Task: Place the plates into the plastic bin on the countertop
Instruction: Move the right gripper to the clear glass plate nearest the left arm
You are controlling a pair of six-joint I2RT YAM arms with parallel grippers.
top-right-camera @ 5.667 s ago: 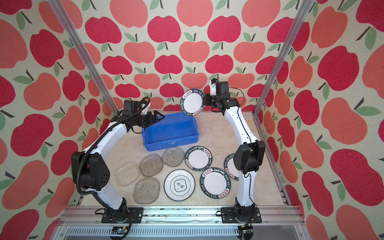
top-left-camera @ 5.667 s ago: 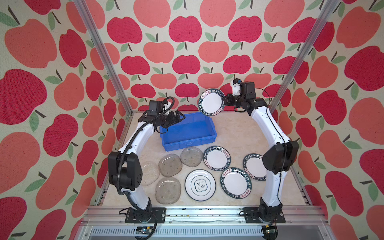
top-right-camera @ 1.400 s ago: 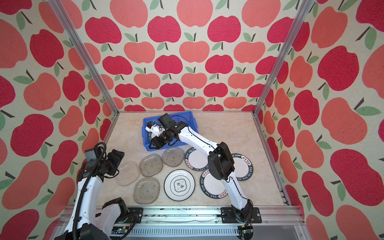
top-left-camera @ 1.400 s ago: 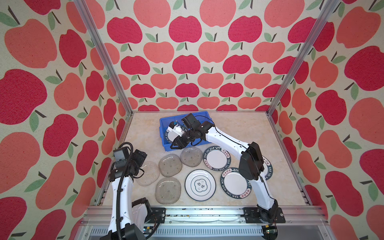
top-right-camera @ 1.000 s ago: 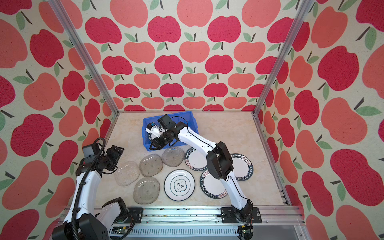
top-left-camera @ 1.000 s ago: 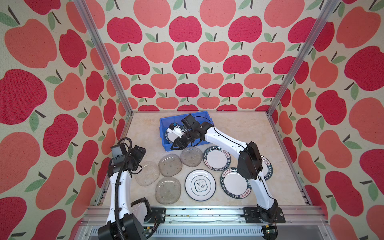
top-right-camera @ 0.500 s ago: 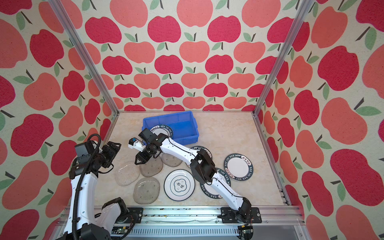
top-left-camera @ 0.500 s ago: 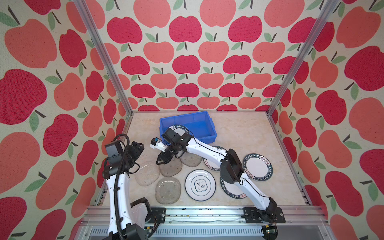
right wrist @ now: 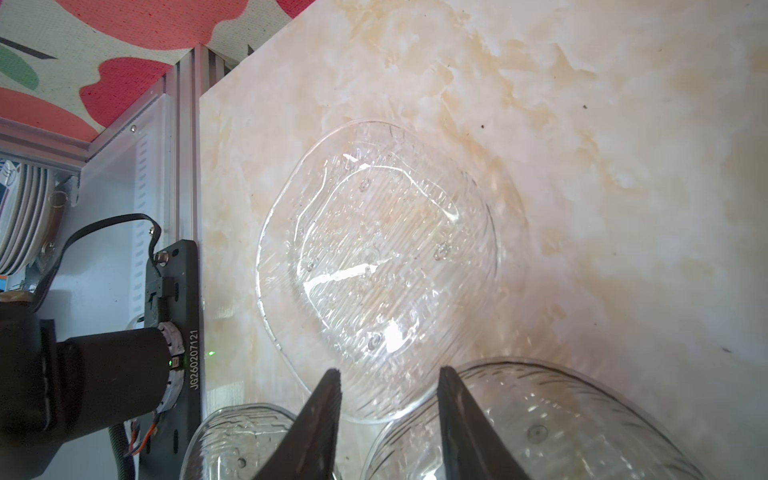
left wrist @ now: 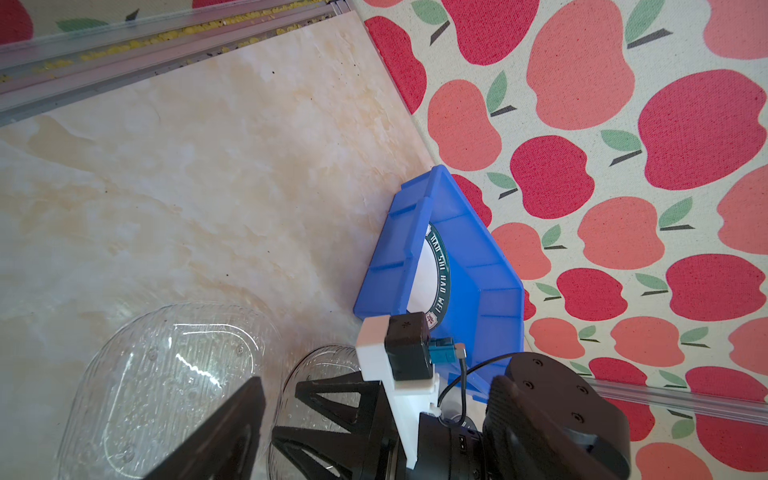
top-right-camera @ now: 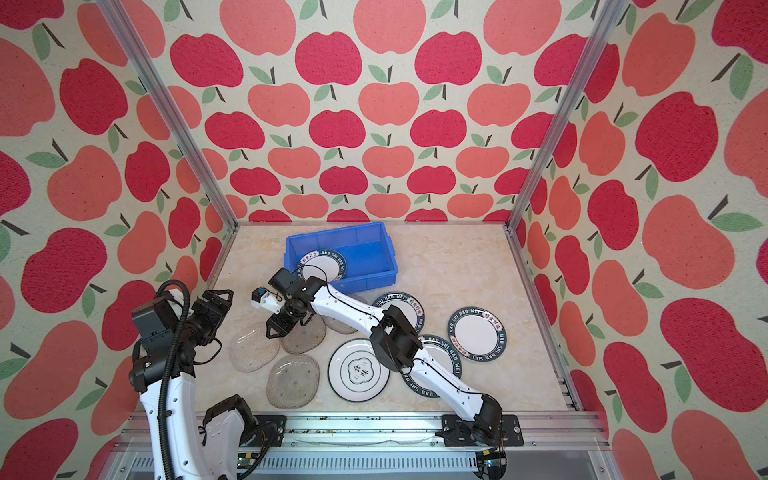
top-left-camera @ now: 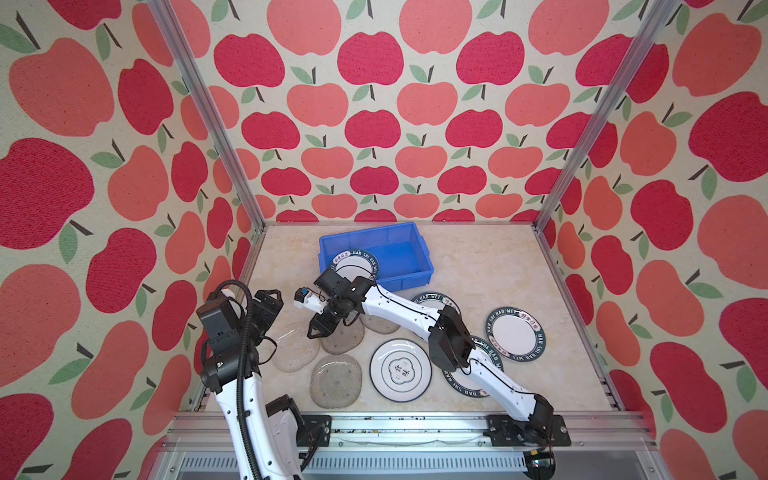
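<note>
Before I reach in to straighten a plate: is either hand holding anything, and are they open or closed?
Left hand: open, holding nothing.
Right hand: open, holding nothing.

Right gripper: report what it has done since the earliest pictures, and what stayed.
The right gripper carried its lettered plate into the blue bin, let it go, then swung across over the glass plates, jaws apart and empty. The left gripper drew back from the bin. Other plates and bin stayed.
</note>
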